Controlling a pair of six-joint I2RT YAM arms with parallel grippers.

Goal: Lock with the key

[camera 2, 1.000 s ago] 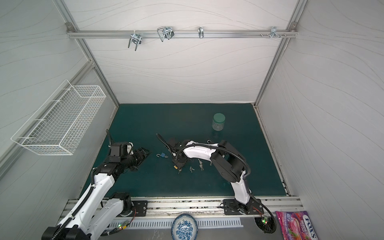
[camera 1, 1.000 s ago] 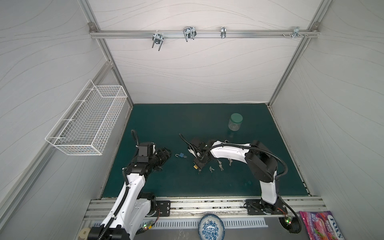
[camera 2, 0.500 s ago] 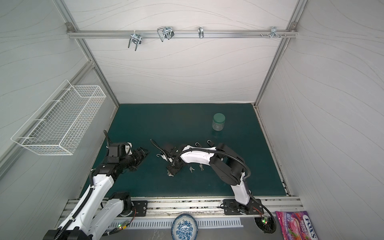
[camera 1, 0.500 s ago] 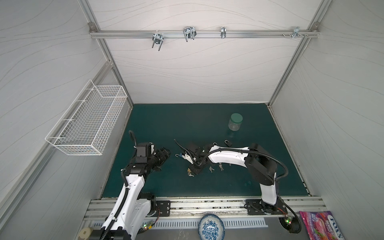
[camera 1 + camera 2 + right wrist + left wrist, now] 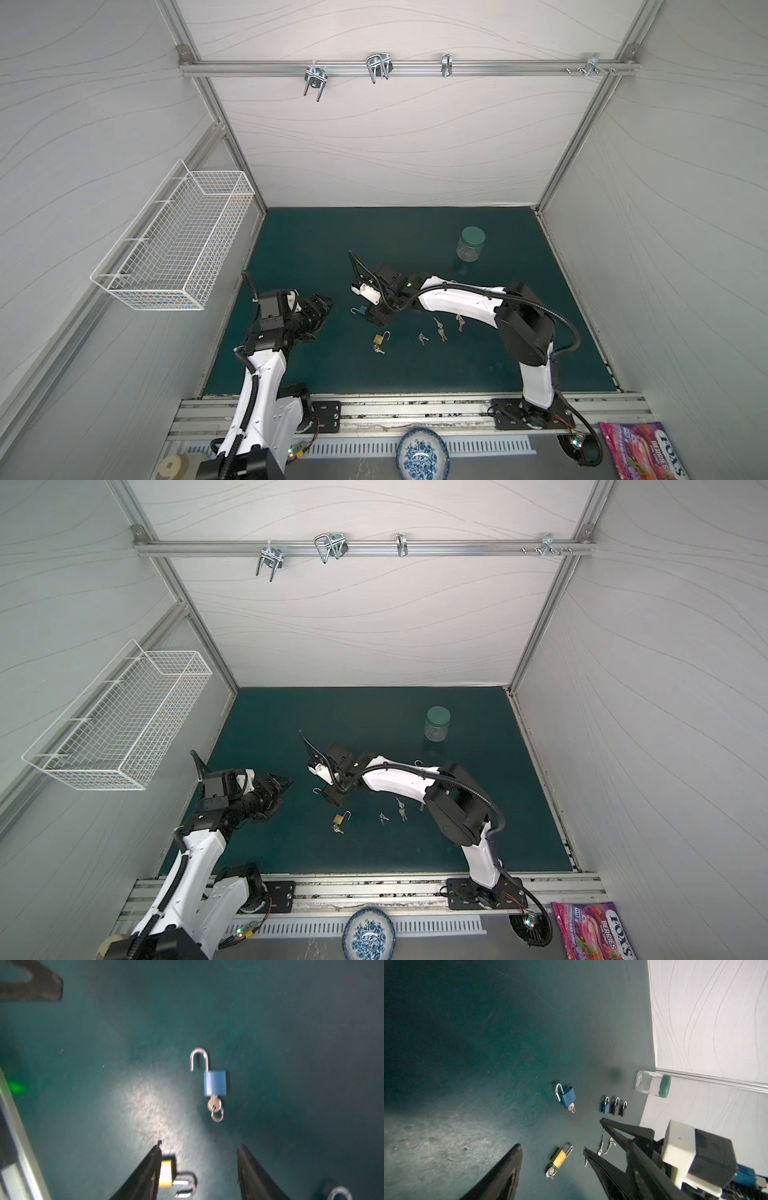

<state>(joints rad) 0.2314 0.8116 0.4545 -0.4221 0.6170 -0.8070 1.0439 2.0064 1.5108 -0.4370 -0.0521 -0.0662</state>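
1. The blue padlock (image 5: 214,1082) is seen lying flat near the middle of the green mat (image 5: 291,1043). Its shackle is swung open and a key (image 5: 214,1103) on a split ring is seated in its base.
2. The right gripper (image 5: 198,1148) is shown with its fingers spread and nothing between them. The padlock lies ahead of the gap, key end toward the fingertips and clear of both.
3. In both top views the padlock's shackle is seen protruding just beside this gripper, on the side facing the left arm.
4. A brass padlock (image 5: 166,1174), also with its shackle open, lies nearby and is partly covered by one right finger in the right wrist view.
5. The left gripper (image 5: 552,1147) is held spread and empty, apart from the blue padlock.
6. Loose keys (image 5: 440,330) are scattered beneath the right arm, and a green-lidded jar (image 5: 471,245) stands well apart, toward the back wall.
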